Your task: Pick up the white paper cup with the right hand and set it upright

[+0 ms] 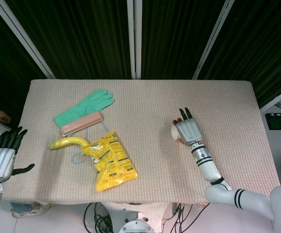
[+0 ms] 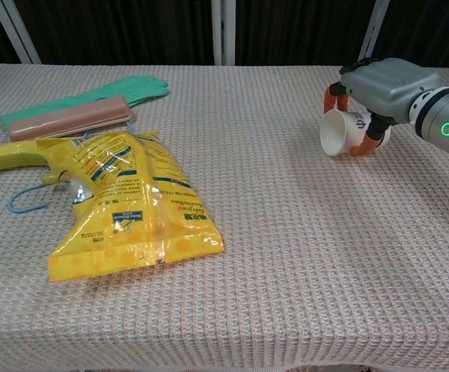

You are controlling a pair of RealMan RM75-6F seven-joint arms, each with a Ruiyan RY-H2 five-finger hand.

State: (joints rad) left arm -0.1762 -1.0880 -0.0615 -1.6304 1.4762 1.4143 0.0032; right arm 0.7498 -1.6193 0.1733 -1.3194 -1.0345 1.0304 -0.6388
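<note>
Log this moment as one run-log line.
phase: grasping | right hand fingers around white paper cup | cup on its side | left hand idle

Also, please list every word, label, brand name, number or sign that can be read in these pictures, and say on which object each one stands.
No text reads clearly enough to quote.
Yellow bag: printed lines and dark label blocks, too small and blurred to read.
Paper cup: a dark printed mark on its side, partly covered by the right hand; unreadable.
Green glove, pink case: no text visible.

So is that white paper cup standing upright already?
No, the white paper cup lies on its side under the right hand, mouth facing sideways.
</note>
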